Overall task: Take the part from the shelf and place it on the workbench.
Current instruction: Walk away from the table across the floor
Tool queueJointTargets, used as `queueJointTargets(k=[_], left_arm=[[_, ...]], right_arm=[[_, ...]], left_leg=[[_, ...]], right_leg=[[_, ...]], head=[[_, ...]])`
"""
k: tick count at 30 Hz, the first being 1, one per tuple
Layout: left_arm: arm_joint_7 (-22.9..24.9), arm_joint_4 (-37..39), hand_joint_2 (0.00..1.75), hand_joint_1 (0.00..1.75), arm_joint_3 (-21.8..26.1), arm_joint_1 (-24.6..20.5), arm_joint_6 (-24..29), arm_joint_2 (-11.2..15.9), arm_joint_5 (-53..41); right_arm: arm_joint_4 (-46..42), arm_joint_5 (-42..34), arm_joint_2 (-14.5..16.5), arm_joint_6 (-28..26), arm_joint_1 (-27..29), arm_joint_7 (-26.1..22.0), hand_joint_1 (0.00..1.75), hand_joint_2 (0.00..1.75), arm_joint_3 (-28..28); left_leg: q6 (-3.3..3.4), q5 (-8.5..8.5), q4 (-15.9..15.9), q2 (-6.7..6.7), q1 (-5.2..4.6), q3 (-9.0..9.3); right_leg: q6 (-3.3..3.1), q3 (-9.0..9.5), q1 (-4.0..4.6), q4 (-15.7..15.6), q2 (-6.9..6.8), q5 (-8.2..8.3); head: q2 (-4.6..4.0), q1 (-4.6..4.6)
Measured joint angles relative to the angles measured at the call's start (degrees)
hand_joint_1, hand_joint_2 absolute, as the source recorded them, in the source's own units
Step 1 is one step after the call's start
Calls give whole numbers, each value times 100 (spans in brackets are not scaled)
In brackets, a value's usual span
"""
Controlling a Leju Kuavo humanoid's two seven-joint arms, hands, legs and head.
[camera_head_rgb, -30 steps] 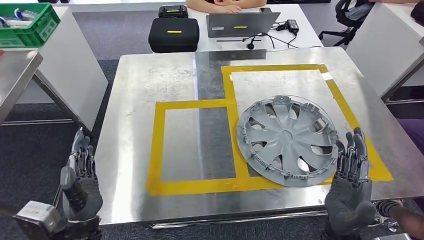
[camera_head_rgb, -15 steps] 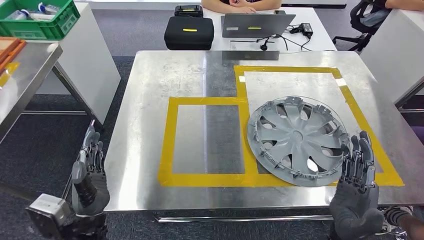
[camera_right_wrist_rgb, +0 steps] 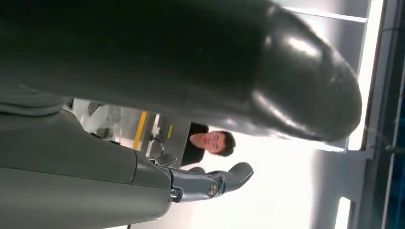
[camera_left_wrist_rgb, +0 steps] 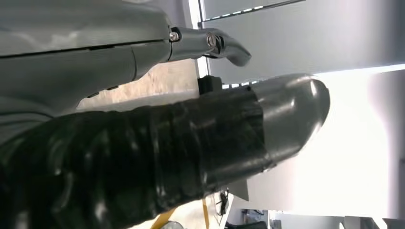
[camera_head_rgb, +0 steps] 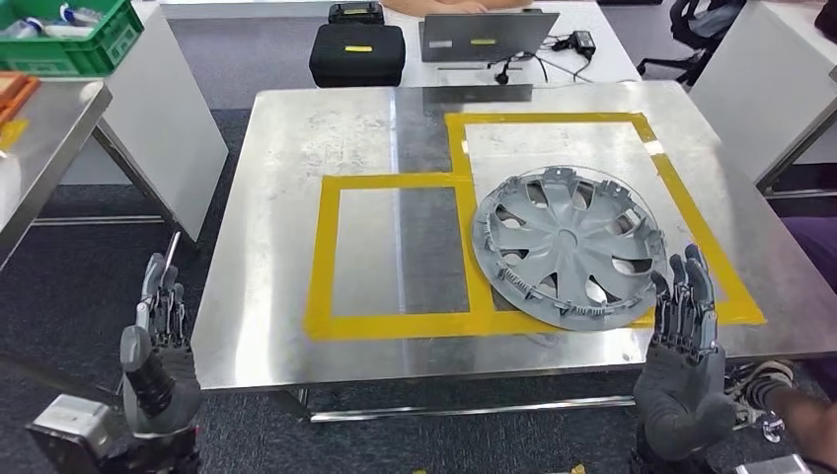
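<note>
Now the grey plastic wheel cover (camera_head_rgb: 566, 247) lies flat on the square brushed-steel counter (camera_head_rgb: 286, 247), one part and one only, sitting toward the robot's right and overlapping the yellow tape outline (camera_head_rgb: 395, 322). That tape marks two joined rectangles, a smaller one nearer the middle and a larger one further back; the cover straddles their shared strip and its near rim crosses the front strip. Bare steel runs wide on the left half, right out to the counter's edge. Dark carpet floor (camera_head_rgb: 69, 286) opens beside the counter on the left. Beyond the far edge sit one black zipped case (camera_head_rgb: 356, 54) and one grey laptop (camera_head_rgb: 486, 36) on a white table. A green plastic crate (camera_head_rgb: 64, 39) stands at far left. The left hand (camera_head_rgb: 156, 341) stands upright just left of the counter's near left corner, fingers straight and holding nothing. The right hand (camera_head_rgb: 683, 346) stands upright at the front edge, fingers spread apart and empty, fingertips just beside the cover's rim.
</note>
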Motion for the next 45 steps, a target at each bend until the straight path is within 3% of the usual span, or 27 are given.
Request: queueJointTargets(k=[2, 3, 6, 7, 8, 9, 10, 12, 14, 17, 19, 22, 24, 25, 27, 29, 30, 32, 33, 35, 37, 38, 39, 40, 42, 44, 45], left_arm=[[11, -7, 0, 0, 0, 0, 1, 1, -7], [17, -7, 0, 0, 0, -1, 1, 1, -6], [34, -5, 0, 0, -2, -3, -1, -2, -3], [37, -4, 0, 0, -3, -1, -1, -2, -3], [37, -3, 0, 0, -2, 0, -2, -2, -2], [37, -2, 0, 0, -2, 0, -2, -2, -2], [37, -2, 0, 0, -2, 1, -2, -2, -2], [37, -3, 0, 0, -2, -2, -2, -2, -3], [41, -4, 0, 0, -4, -7, -3, -2, -16], [79, -8, 0, 0, -8, -6, -1, -2, -69], [124, -10, 0, 0, -10, 0, 8, -1, -107], [170, -7, 0, 0, -14, 17, 34, 1, -120], [159, -2, 0, 0, -15, 26, 63, 2, -106], [138, -1, 0, 0, -14, 27, 75, 3, -90], [87, -6, 0, 0, -14, 24, 84, 6, -59], [75, -20, 0, 0, -15, 19, 73, 8, -74], [88, -28, 0, 0, -16, 19, 67, 8, -103], [122, -39, 0, 0, -19, 21, 60, 8, -170], [136, -42, 0, 0, -23, 21, 58, 8, -194], [160, -44, 0, 0, -36, 20, 59, 10, -221], [186, -44, 0, 0, -45, 28, 75, 13, -223], [196, -44, 0, 0, -48, 34, 86, 14, -219], [198, -44, 0, 0, -48, 38, 92, 15, -211], [197, -44, 0, 0, -48, 42, 91, 16, -194], [183, -44, 0, 0, -46, 48, 75, 17, -145], [148, -44, 0, 0, -45, 45, 58, 17, -112], [126, -44, 0, 0, -44, 42, 52, 17, -108]], right_arm=[[1, 1, 1, 15, 0, -7, 0, 0, 1], [2, 1, 2, 17, 1, -8, 0, 0, 1], [11, 2, 2, 20, 4, -10, 0, 0, 2], [15, 2, 2, 21, 6, -10, 0, 0, 2], [20, 2, 2, 23, 7, -11, 0, 0, 2], [24, 2, 2, 24, 7, -11, 0, 0, 2], [28, 2, 2, 26, 7, -12, 0, 0, 2], [31, 2, 2, 28, 2, -12, 0, 0, 2], [30, -3, 2, 35, 1, -16, 0, 0, 1], [31, -28, 3, 58, 18, -38, 0, 0, -1], [31, -61, 6, 85, 34, -58, 0, 0, -3], [33, -122, 14, 121, 80, -109, 0, 0, -15], [37, -143, 22, 138, 121, -150, 0, 0, -29], [39, -143, 24, 149, 135, -160, 0, 0, -38], [38, -127, 27, 167, 141, -155, 0, 0, -54], [33, -116, 31, 169, 140, -125, 0, 0, -69], [32, -124, 33, 167, 140, -110, 0, 0, -77], [27, -157, 33, 163, 144, -110, 0, 0, -93], [25, -178, 33, 163, 147, -121, 0, 0, -102], [21, -215, 34, 165, 162, -161, 0, 0, -127], [26, -231, 36, 174, 193, -215, 0, 0, -150], [33, -230, 37, 179, 211, -245, 0, 0, -156], [40, -222, 37, 182, 226, -274, 0, 0, -160], [47, -210, 39, 183, 235, -303, 0, 0, -163], [55, -183, 44, 182, 240, -357, 0, 0, -164], [60, -174, 51, 181, 242, -398, 0, 0, -164], [62, -175, 54, 181, 245, -413, 0, 0, -164]], left_leg=[[61, 68, -45, 8, 15, -55], [98, 114, -67, 15, 27, -72], [173, 245, -72, 30, 34, -183], [178, 285, -58, 30, 29, -249], [175, 321, -41, 29, 25, -315], [167, 352, -22, 27, 23, -377], [155, 380, -4, 24, 23, -430], [115, 424, 36, 20, 14, -515], [54, 477, 65, 22, 0, -570], [-37, 523, 94, 22, 2, -620], [-97, 266, 357, 22, 11, -755], [-148, -395, 1407, 25, 23, -1117], [-128, -406, 1689, 25, 20, -1105], [-92, -266, 1514, 25, 13, -943], [45, -8, 726, 33, -29, -405], [156, 35, 70, 51, -79, 19], [182, 10, -60, 57, -97, 94], [185, 93, -149, 58, -89, 91], [191, 149, -199, 64, -69, 72], [205, 265, -267, 82, -26, 18], [218, 348, -240, 83, -25, -107], [209, 384, -214, 80, -23, -183], [195, 417, -176, 78, -18, -262], [176, 443, -132, 76, -10, -340], [126, 483, -38, 71, 4, -480], [56, 530, 32, 54, -3, -593], [19, 559, 51, 43, -11, -628]], right_leg=[[72, -44, -12, 17, 9, 2], [102, -100, -16, 111, 18, -101], [156, -435, -27, 1082, 36, -804], [166, -521, -28, 1434, 37, -971], [171, -535, -29, 1624, 37, -1022], [171, -441, -29, 1582, 37, -959], [164, -245, -30, 1324, 37, -822], [131, 300, -22, 500, 45, -591], [78, 596, 0, 22, 58, -543], [-20, 568, 6, -44, 52, -488], [-111, 510, -11, -81, 31, -402], [-179, 340, 4, -72, 21, -276], [-186, 216, 26, -53, 22, -199], [-186, 170, 41, -46, 23, -166], [-177, 107, 75, -37, 27, -108], [-136, 64, 82, -31, 24, -44], [-104, 42, 74, -32, 19, -7], [-41, 8, 64, -41, 17, 46], [-12, -35, 65, 4, 25, -12], [43, -211, 46, 421, 47, -380], [99, -443, 10, 1180, 53, -837], [125, -503, -9, 1476, 53, -942], [148, -474, -27, 1579, 53, -924], [168, -343, -47, 1461, 52, -810], [201, 144, -81, 723, 57, -572], [175, 519, -72, 123, 84, -537], [146, 572, -57, 26, 98, -573]], head=[[0, 6], [0, 23], [0, 129], [0, 163], [1, 188], [1, 212], [1, 238], [0, 286], [1, 296], [0, 272], [0, 222], [1, 129], [1, 81], [0, 59], [0, 27], [0, 19], [0, 16], [0, -2], [0, -2], [0, 48], [0, 113], [0, 144], [0, 164], [0, 186], [0, 231], [0, 261], [1, 261]])
